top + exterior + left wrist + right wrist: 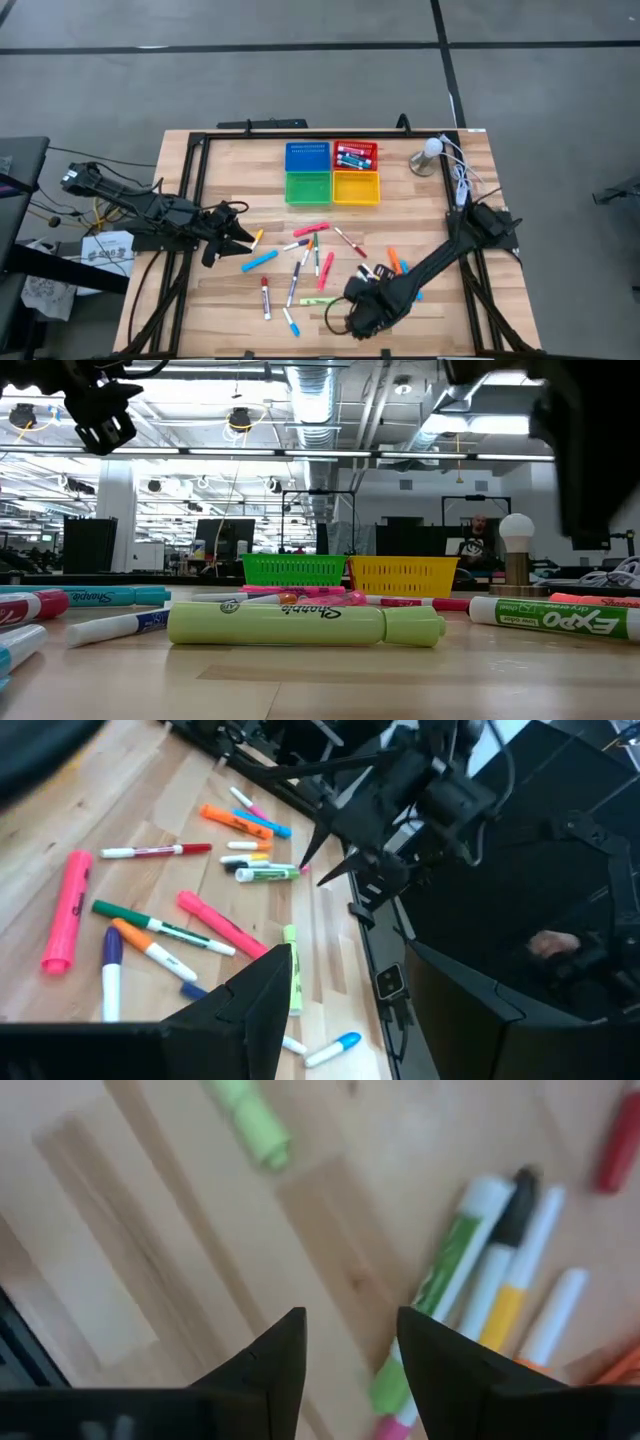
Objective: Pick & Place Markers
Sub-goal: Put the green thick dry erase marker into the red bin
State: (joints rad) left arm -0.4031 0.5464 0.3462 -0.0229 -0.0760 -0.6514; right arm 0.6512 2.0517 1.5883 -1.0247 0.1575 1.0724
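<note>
Looking down on the pale butcher-block tabletop (400,215), I see its wood strips run lengthwise inside a black metal frame. The markers (300,262) lie scattered loose across the middle and near side, slim capped cylinders in pink, blue, red, orange and green. From table height, a fat pale-green highlighter (305,626) lies sideways nearest the camera, its barrel printed "Sharpie"; a green-banded white marker (560,618) to its right reads "EXPO dry erase", and a teal one (110,596) farther left also reads "Sharpie". At the far edge sit four square plastic trays with slotted walls: blue (307,156), red (355,155) with a few markers in it, green (308,187) and yellow (356,187). A small lamp with a round white bulb (430,152) stands beside them.

My right gripper (350,1345) hangs low over the near-right markers, its jaws parted with bare wood between them, holding nothing. My left gripper (243,240) hovers at the left side by an orange marker (258,239), jaws apart and empty.
</note>
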